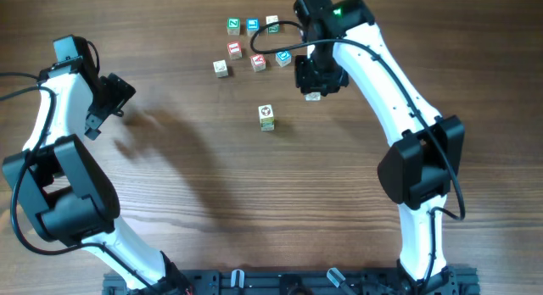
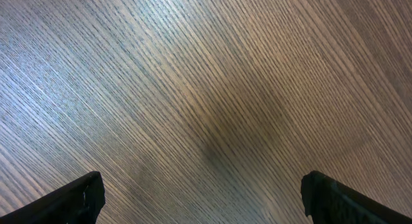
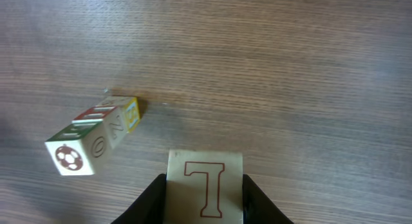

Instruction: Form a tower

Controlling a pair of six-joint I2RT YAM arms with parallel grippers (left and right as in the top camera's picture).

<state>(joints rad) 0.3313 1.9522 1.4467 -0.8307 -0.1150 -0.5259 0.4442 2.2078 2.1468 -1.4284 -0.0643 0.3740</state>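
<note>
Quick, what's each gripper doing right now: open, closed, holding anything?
Left gripper: open, holding nothing.
Right gripper: closed on a wooden cube with a red outlined character.

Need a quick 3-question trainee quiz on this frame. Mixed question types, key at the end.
1. True or false: the left gripper holds a wooden cube.
2. The right gripper is shut on: A) a pale wooden cube with a red outlined character; B) a yellow ball; C) nothing.
3. In the overhead view, where does the slim tower of stacked wooden letter cubes stand relative to the loose letter cubes?

Key
1. False: it is open over the bare wooden table.
2. A.
3. Apart from them, on the side nearer the arm bases.
</note>
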